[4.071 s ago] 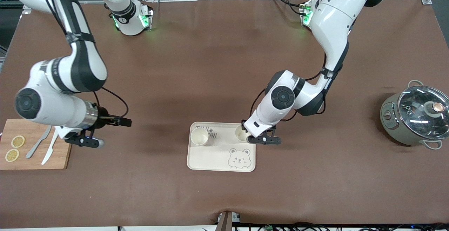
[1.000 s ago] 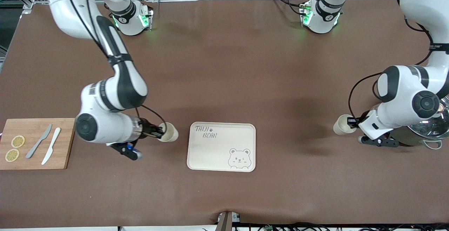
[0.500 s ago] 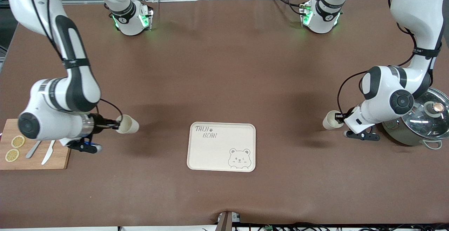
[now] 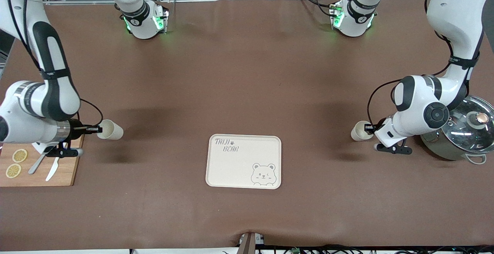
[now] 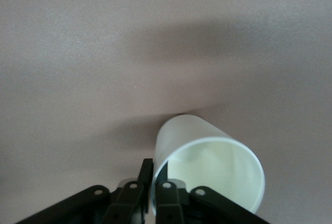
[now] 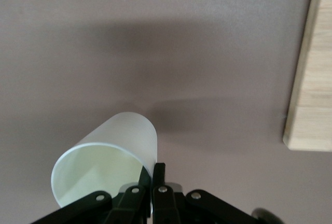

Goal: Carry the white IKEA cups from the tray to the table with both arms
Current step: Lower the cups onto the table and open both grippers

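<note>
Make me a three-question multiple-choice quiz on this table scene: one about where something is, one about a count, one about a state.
1. Where is the tray?
A. on the cutting board
B. on the table, between the two claws
C. under the pot

2. How many lemon slices lie on the cutting board?
A. two
B. four
C. none

3. What is the right claw doing?
A. hanging open
B. gripping a knife
C. pinching a cup's rim

Answers:
1 B: the tray sits mid-table, with the left claw toward one end and the right claw toward the other.
2 A: two lemon slices show in the front view.
3 C: the right wrist view shows the fingers shut on the wall of a cup.
</note>
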`<state>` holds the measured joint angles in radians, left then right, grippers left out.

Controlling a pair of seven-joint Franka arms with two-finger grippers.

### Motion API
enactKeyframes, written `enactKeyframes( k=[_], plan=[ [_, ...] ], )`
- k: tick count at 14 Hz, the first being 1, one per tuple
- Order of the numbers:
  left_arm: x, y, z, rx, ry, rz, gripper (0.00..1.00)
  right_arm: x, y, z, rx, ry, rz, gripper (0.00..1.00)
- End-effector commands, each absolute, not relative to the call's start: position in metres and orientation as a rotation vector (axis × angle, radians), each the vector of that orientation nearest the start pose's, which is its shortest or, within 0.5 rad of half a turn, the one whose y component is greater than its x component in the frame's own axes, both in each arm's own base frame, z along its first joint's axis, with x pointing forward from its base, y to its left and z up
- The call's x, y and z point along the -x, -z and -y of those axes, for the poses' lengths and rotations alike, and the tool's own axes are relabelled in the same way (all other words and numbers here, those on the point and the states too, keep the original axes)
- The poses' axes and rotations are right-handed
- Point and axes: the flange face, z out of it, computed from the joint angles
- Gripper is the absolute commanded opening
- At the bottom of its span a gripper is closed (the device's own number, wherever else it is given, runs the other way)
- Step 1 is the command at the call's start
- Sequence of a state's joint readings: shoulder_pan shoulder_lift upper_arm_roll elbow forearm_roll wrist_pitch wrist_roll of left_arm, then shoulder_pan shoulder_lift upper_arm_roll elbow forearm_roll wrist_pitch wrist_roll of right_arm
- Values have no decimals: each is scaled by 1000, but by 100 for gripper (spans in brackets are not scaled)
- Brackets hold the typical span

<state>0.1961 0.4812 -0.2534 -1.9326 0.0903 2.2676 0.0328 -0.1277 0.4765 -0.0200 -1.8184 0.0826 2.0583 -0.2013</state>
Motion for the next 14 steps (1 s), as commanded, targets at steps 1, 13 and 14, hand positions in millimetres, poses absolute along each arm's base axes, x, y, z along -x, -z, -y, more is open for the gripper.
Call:
enactKeyframes(
  k=[1,13,14],
  plan=[
    [-610,-233,33,3198,-195,-183,83,-587,-245,81,3048,-282,129,0],
    [-640,-384,20,3151,-56,-157,100,-585,-238,108,3065,-303,114,100],
    [-638,-402,19,3147,-36,-149,100,-587,-244,107,3061,-315,129,100]
  ],
)
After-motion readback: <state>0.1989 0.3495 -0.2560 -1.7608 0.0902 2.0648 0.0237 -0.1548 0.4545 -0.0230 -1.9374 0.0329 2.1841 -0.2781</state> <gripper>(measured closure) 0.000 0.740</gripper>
